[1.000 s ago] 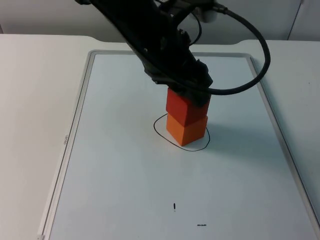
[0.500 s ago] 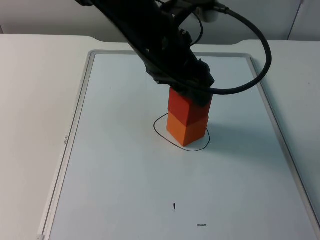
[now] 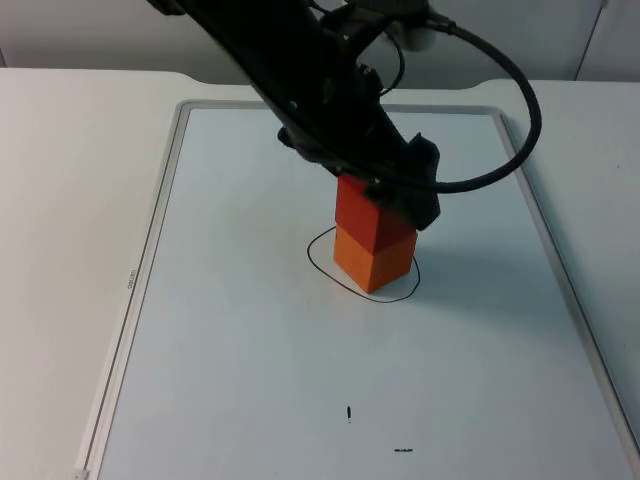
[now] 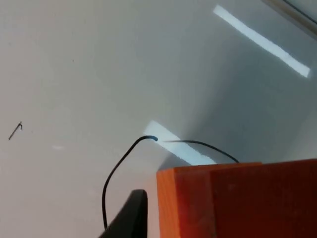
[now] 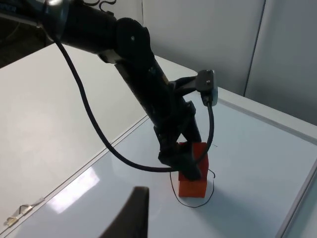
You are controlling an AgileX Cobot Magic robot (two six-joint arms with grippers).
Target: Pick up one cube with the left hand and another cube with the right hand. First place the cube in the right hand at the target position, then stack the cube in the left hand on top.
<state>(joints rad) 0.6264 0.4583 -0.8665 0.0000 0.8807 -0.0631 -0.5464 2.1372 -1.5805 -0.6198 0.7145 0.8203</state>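
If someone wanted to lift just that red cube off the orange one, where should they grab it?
Probably by two opposite upright faces of the red cube, coming down from above. It sits squarely on the orange cube inside the drawn circle, so its sides are free and flat, while its underside is covered. The left gripper is at it this way now.

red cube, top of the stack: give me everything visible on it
The red cube is a plain, matte, solid-looking block with sharp edges, redder than the orange cube it sits on. It stands level, stacked almost flush, turned corner-forward like the block beneath. The stack stands inside the black drawn circle on the whiteboard. The left pincer sits at its upper part, one black finger close beside its side face; actual contact cannot be made out.
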